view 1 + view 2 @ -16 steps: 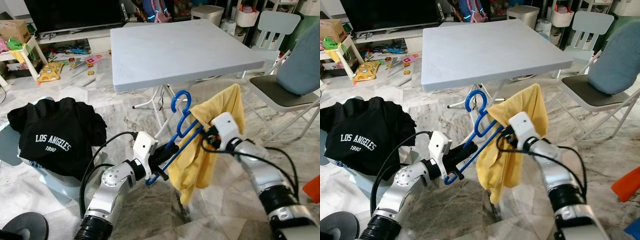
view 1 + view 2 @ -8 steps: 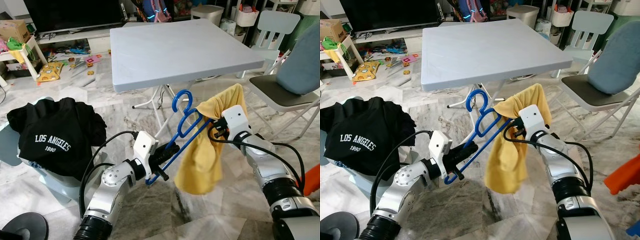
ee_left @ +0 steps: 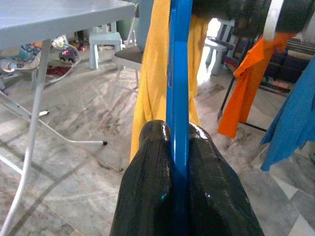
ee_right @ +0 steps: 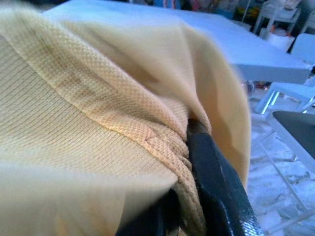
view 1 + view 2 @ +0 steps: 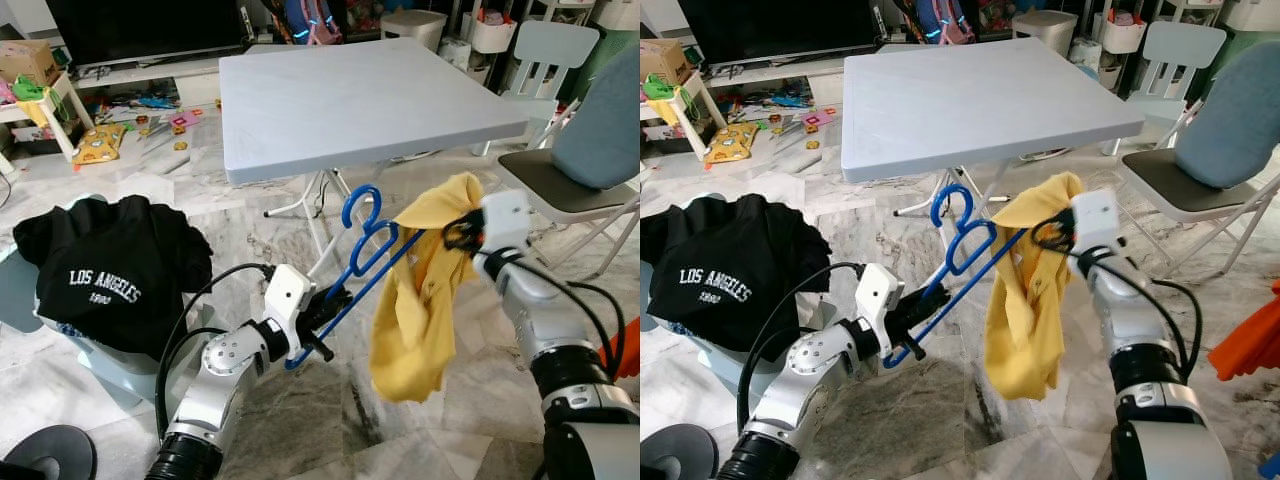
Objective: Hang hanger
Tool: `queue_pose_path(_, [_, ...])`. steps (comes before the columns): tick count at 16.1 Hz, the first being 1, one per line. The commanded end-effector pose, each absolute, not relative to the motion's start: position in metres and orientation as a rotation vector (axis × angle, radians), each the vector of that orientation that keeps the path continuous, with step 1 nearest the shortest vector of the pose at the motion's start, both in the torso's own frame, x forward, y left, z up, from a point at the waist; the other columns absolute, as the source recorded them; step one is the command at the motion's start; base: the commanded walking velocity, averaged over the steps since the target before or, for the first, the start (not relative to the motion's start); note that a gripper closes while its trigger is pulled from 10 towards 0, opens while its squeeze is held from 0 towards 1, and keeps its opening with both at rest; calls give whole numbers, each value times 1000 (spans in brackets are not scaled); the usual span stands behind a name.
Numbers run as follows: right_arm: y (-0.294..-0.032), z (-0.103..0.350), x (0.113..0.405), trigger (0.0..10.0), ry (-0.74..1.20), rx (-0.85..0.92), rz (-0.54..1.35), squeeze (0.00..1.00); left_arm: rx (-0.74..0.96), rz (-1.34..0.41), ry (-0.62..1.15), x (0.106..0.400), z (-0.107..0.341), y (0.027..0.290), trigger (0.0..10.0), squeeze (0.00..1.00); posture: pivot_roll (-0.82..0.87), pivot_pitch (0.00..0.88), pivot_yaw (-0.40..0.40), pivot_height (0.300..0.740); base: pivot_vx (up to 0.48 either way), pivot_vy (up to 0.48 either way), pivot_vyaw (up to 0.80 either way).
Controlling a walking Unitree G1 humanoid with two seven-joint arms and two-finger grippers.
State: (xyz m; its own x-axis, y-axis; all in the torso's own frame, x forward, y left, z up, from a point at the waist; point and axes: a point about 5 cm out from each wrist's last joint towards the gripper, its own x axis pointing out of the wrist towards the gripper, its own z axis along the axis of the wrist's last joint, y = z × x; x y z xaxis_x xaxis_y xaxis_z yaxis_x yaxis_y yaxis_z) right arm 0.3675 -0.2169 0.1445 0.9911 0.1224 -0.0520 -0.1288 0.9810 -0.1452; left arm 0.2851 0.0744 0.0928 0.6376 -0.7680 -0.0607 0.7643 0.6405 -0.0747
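A blue plastic hanger (image 5: 362, 257) slants up from my left gripper (image 5: 322, 318), which is shut on its lower bar; in the left wrist view the blue bar (image 3: 178, 98) runs between the black fingers (image 3: 150, 191). A yellow shirt (image 5: 420, 290) hangs from my right gripper (image 5: 458, 232), shut on the cloth near its top. The hanger's upper end reaches into the shirt's edge. In the right wrist view yellow knit fabric (image 4: 88, 123) is pinched by a black finger (image 4: 216, 187).
A grey square folding table (image 5: 350, 95) stands just behind the hanger. A black "Los Angeles" sweatshirt (image 5: 105, 270) lies over a stool at left. A folding chair (image 5: 580, 180) stands at right. Toys litter the floor by the TV stand (image 5: 150, 70). Orange cloth (image 5: 1250, 340) hangs at far right.
My right gripper has pulled the yellow shirt to the right and slightly up, away from the hanger's middle. The left gripper and hanger have stayed almost still.
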Motion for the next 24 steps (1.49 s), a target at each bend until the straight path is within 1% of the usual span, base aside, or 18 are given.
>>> queue_pose_path(1, [-215,171,375,0,-53,-121,87,0,-13,-852,103,284,90,79,0,0,-100,0,41,740,0,0,0])
queue_pose_path(2, [-217,183,379,0,-86,-101,37,0,4,-845,128,281,85,82,0,0,-100,0,40,740,0,0,0])
queue_pose_path(4, [-219,190,382,0,-96,-91,-5,0,16,-861,156,276,80,83,0,0,-100,0,39,740,0,0,0])
queue_pose_path(6, [-212,194,388,0,-82,-291,-39,0,62,-932,193,262,73,86,0,0,-98,0,33,740,0,0,0])
queue_pose_path(9, [-211,187,390,0,-41,-316,-128,0,116,-969,182,246,78,95,0,0,-83,0,26,740,0,0,0])
queue_pose_path(12, [-219,182,390,0,-11,-351,-208,0,97,-990,178,232,81,101,0,0,-75,0,17,740,0,0,0])
queue_pose_path(13, [-226,173,388,0,43,-320,-252,0,69,-943,156,229,83,107,0,0,-72,0,10,740,0,0,0])
queue_pose_path(14, [-235,162,385,0,105,-247,-300,0,18,-893,137,227,87,111,0,0,-69,0,5,740,0,0,0])
queue_pose_path(15, [-247,155,381,0,139,-188,-359,0,-61,-877,130,224,91,111,0,0,-69,0,3,740,0,0,0])
queue_pose_path(16, [-251,153,379,0,146,-164,-375,0,-93,-854,120,223,93,112,0,0,-66,0,2,740,0,0,0])
queue_pose_path(17, [-259,150,375,0,147,-138,-402,0,-140,-757,87,225,98,119,0,0,-62,0,3,740,0,0,0])
queue_pose_path(18, [-261,149,374,0,144,-131,-408,0,-148,-713,73,226,99,122,0,0,-61,0,4,740,0,0,0])
queue_pose_path(19, [-262,148,371,0,116,-90,-384,0,-146,-563,46,234,101,131,0,0,-58,0,5,740,0,0,0])
queue_pose_path(20, [-258,148,370,0,93,-78,-333,0,-158,-464,42,239,100,136,627,0,-58,0,8,740,0,0,0])
queue_pose_path(21, [-252,148,369,0,69,-58,-277,0,-161,-410,47,242,100,138,2745,0,-59,0,11,740,0,0,0])
queue_pose_path(22, [-243,147,363,0,20,-93,-162,0,-102,-330,81,248,94,138,10000,0,-61,0,16,740,0,0,0])
queue_pose_path(24, [-239,143,354,0,5,-81,-91,0,-71,-286,87,253,91,138,10000,0,-65,0,26,740,0,0,0])
